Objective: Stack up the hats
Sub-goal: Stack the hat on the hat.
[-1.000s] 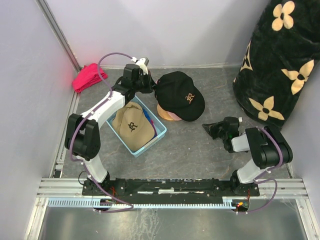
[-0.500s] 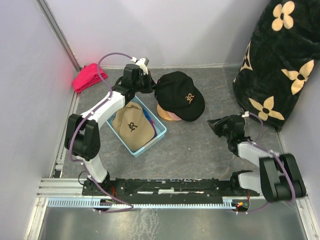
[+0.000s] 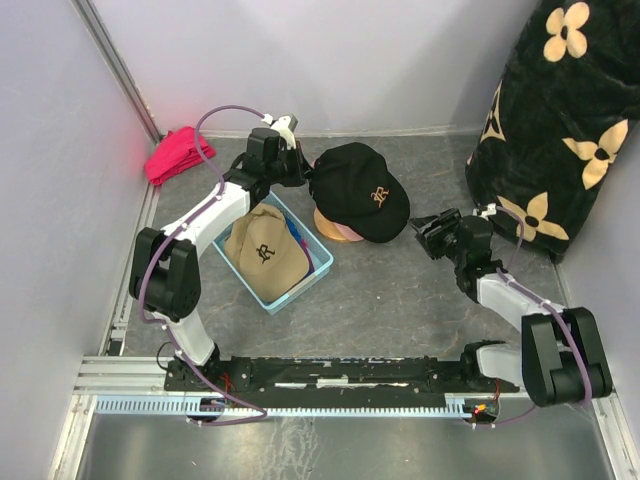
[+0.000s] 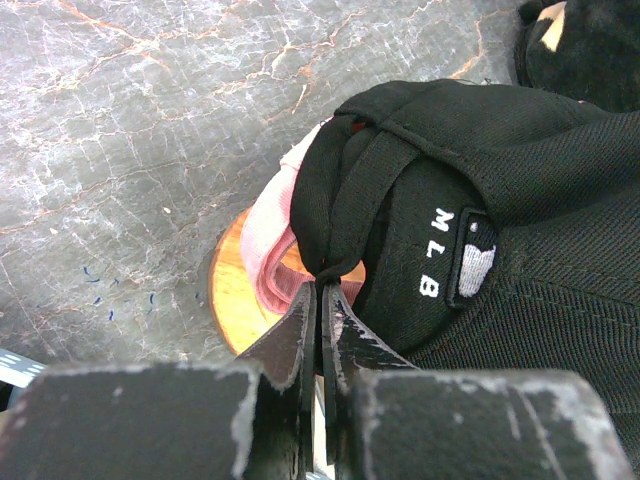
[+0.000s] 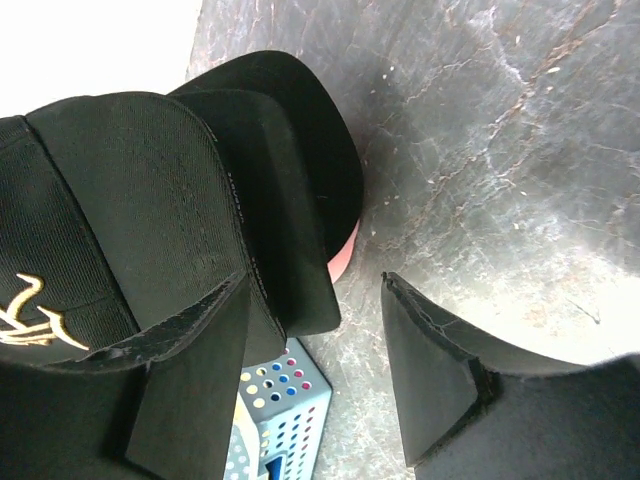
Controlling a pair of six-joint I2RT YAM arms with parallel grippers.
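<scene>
One hand [image 4: 318,292] tight on black cap [image 4: 520,180]

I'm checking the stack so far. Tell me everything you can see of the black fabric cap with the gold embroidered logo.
The black fabric cap has a gold embroidered logo on its front and white MLB lettering at the back. It sits crown up, topmost, over a second black brim and a light pink cap on a round wooden stand. The left gripper is shut on its rear edge.

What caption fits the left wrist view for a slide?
Left tool shut on the black cap at its rear, above a pink cap and wooden stand.
</scene>
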